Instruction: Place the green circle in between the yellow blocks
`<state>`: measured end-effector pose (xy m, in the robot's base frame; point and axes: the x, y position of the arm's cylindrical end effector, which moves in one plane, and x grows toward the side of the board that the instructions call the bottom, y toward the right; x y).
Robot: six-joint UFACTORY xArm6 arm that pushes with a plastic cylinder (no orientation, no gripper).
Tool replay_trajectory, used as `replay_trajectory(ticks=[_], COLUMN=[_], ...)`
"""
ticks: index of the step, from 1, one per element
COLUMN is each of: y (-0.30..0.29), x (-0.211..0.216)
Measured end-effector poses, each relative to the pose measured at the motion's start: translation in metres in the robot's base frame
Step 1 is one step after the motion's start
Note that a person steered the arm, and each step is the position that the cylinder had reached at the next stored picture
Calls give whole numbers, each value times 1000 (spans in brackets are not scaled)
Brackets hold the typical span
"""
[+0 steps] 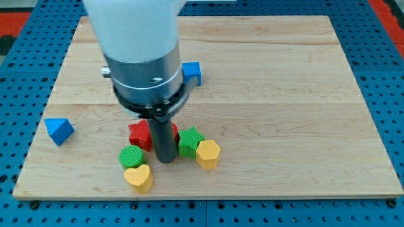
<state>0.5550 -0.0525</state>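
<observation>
The green circle (132, 156) lies on the wooden board (284, 94) near the view's bottom left. A yellow heart (139, 178) sits just below it, touching or nearly so. A yellow hexagon (207, 153) lies to the right. My tip (166, 159) stands between the green circle and the yellow hexagon, just right of the circle. A green star (189, 140) sits next to the hexagon, right of my tip.
A red block (140, 133) lies above the green circle, partly behind the rod. A blue block (191, 72) sits higher up, right of the arm's body. A blue triangle (59, 130) lies near the board's left edge.
</observation>
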Motion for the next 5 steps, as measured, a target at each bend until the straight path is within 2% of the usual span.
replay_trajectory(ticks=[1,2,3,5], y=[26,24,34,100], x=[-6,-10,5,10])
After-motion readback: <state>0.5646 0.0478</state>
